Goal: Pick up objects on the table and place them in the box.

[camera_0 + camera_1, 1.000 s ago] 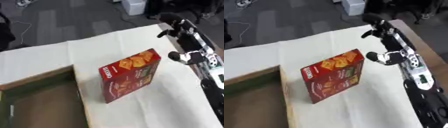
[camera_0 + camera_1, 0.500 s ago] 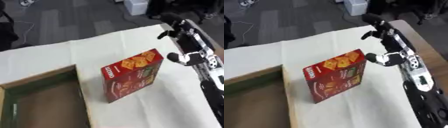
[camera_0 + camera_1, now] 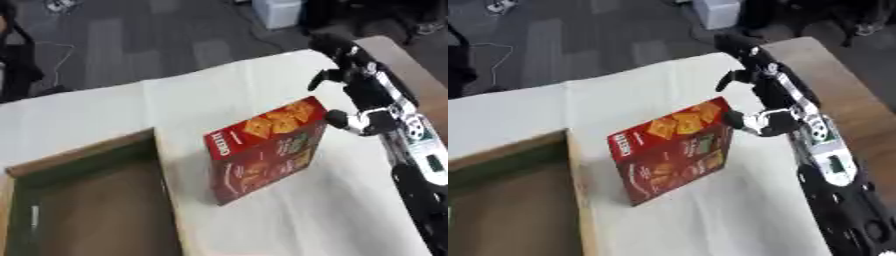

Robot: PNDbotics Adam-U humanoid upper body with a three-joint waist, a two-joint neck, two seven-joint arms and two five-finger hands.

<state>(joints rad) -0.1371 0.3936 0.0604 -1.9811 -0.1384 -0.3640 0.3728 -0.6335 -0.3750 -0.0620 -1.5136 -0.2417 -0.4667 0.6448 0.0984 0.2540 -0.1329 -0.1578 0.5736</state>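
Right of centre, my right robot hand (image 3: 343, 60) reaches past the far top corner of the red carton (image 3: 265, 148), fingers loosely curled and holding nothing; whether it touches the carton I cannot tell. It stands tilted on the white counter (image 3: 350, 210), just beside the box (image 3: 83, 200) at lower left. My worry: a push at that high corner could topple it flat, or skid it off the box's near wall instead of in. My left robot hand is out of sight.

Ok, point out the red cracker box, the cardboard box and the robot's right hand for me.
red cracker box (image 3: 262, 160): left eye view, front face.
cardboard box (image 3: 83, 155): left eye view, far rim.
right hand (image 3: 745, 50): right eye view, back of the hand.
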